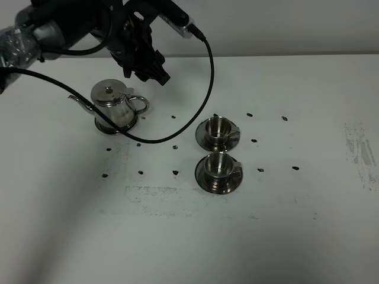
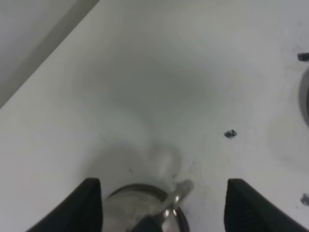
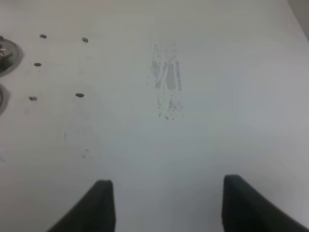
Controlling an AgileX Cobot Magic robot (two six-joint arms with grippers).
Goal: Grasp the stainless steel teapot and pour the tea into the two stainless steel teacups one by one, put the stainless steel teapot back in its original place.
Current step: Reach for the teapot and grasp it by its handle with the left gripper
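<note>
The stainless steel teapot (image 1: 115,106) stands upright at the left of the white table, spout to the left, loop handle to the right. My left gripper (image 1: 155,72) is open and empty, just behind and right of the pot; in the left wrist view (image 2: 163,205) its fingers stand wide apart with the pot (image 2: 145,210) blurred between them. The two stainless steel teacups (image 1: 218,128) (image 1: 218,165) sit on saucers mid-table, one behind the other. No tea is visible. My right gripper (image 3: 166,205) is open and empty over bare table, outside the exterior high view.
Small dark specks (image 1: 176,173) lie scattered on the table around the pot and cups. A scuffed grey patch (image 1: 360,151) marks the table at the right. A black cable (image 1: 208,71) loops from the left arm down near the far cup.
</note>
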